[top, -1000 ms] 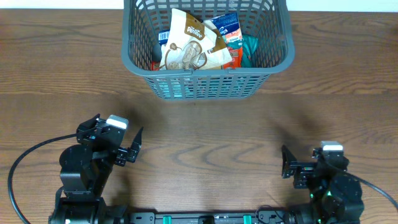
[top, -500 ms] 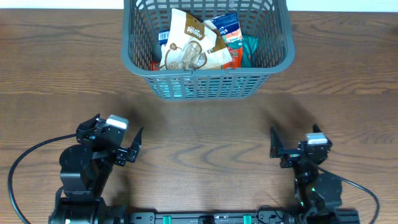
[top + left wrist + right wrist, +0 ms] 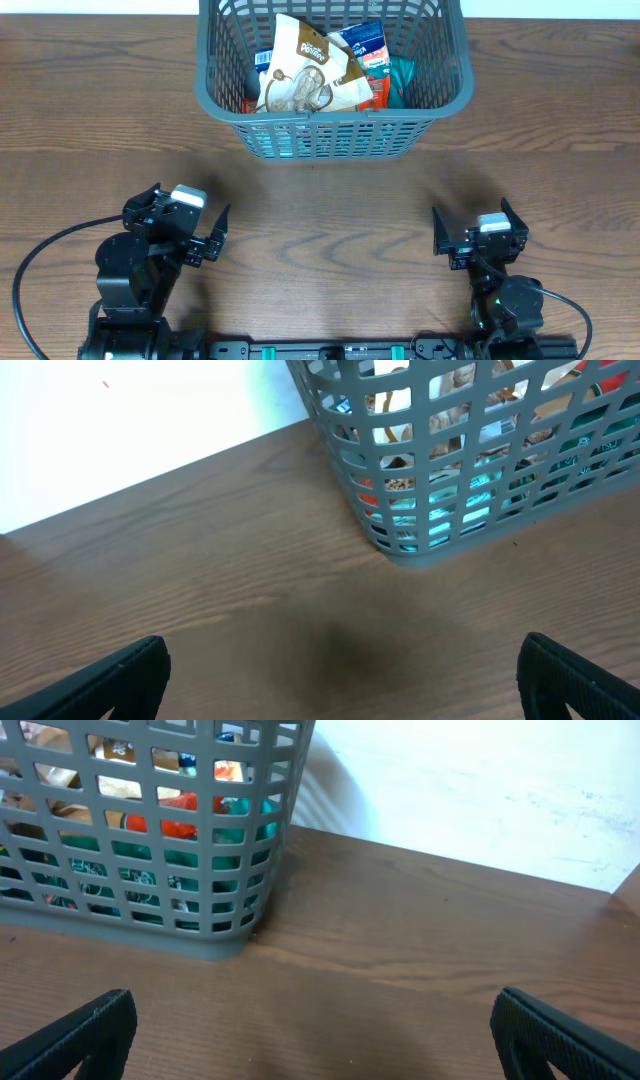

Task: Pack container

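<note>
A: Right gripper is noted shifted inward along the near edge and squared toward the container since a second ago. The left gripper is unmoved.
B: Tool state?
A: Both are seen spread wide in the wrist views, with nothing held.
B: Container?
A: It is set at the far middle of the table, well apart from both arms. Packets are heaped inside, with a tan one on top. No loose packet is seen on the wood.
B: Meaning for the task?
A: Packing is judged done or nearly so. The right arm's shift is read as settling to rest, not as a reach. What lies outside the views cannot be told.
</note>
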